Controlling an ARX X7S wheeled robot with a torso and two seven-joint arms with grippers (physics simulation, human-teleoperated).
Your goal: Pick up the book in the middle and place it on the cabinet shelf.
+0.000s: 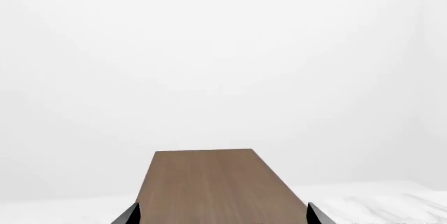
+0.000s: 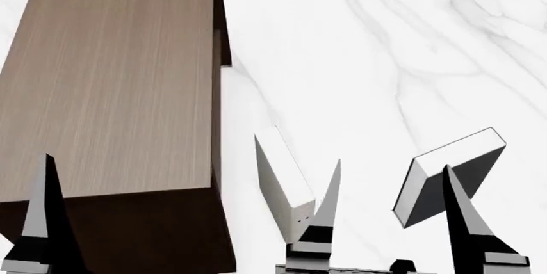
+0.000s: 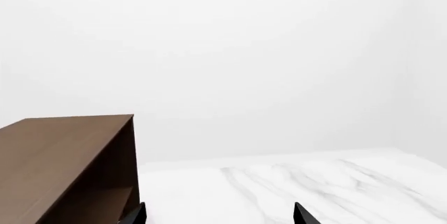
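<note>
In the head view the dark grey book [image 2: 448, 178] with white page edges stands tilted on the marble table. My right gripper [image 2: 391, 164] is open, and the book shows between its two fingers, lower down on the table. The right wrist view shows that gripper [image 3: 220, 214] open with only table between the tips; the book is out of that view. The brown wood-grain cabinet shelf [image 2: 111, 82] fills the left. My left gripper [image 1: 222, 214] is open above the cabinet's top [image 1: 209, 182]; the head view catches only one of its fingers [image 2: 43, 216].
An off-white book [image 2: 282, 181] stands tilted between the cabinet and my right gripper's left finger. The white marble table [image 2: 385, 63] stretches away behind the books. The cabinet's open dark side [image 3: 104, 182] faces the table in the right wrist view.
</note>
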